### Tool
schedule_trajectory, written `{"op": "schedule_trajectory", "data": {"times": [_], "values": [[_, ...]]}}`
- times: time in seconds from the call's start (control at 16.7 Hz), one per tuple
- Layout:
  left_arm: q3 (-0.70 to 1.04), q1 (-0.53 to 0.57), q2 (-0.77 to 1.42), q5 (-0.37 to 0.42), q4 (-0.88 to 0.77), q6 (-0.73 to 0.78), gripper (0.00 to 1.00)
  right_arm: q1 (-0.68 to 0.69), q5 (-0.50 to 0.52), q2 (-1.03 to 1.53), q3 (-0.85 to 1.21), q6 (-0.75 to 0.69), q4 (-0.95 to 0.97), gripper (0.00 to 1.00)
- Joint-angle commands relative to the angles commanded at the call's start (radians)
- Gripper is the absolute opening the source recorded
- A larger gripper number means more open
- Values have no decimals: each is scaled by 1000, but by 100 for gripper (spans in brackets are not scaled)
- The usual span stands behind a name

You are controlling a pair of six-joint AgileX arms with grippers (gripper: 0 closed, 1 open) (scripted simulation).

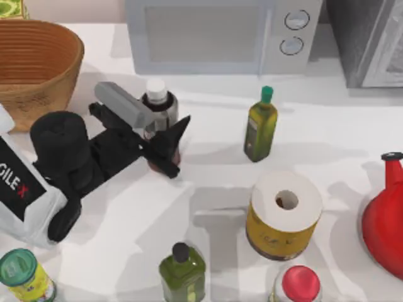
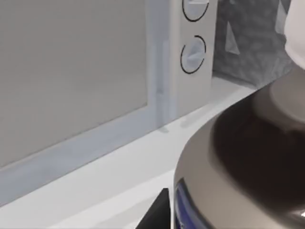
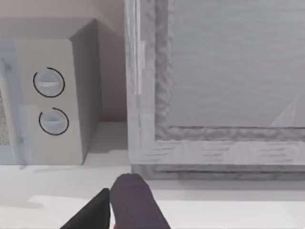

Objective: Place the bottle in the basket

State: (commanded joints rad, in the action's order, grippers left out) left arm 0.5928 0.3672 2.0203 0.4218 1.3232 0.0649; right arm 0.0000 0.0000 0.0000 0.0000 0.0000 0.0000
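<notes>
Closest in the left wrist view looms the bottle [image 2: 248, 162], filling my left claw [image 1: 165, 141], whose fingers clench its reddish body on the desk [image 1: 208, 207] centre-left. Grasp looks made; next I judge a lift toward the basket [image 1: 38, 69] at ten o'clock. Right claw [image 3: 126, 205] idles; its grip I cannot tell.

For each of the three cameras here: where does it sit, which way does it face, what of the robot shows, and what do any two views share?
Top view: above the table, looking down; left arm with left gripper around the bottle, basket at far left.
Left wrist view: on the left arm, facing the microwave; bottle close up, a dark finger tip.
Right wrist view: on the right arm, facing the microwave and a grey appliance; right gripper fingers at the edge.
Shared: the microwave in all three; the bottle in top and left wrist.
</notes>
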Motion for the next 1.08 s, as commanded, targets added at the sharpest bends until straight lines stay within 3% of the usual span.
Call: {"op": "schedule_trajectory", "data": {"times": [0.6, 1.08], "values": [[411, -244, -413, -128, -761, 14, 0, 0, 0, 0, 0, 0, 0, 100], [487, -440, -565, -291, -1069, -28, 0, 0, 0, 0, 0, 0, 0, 100]]}}
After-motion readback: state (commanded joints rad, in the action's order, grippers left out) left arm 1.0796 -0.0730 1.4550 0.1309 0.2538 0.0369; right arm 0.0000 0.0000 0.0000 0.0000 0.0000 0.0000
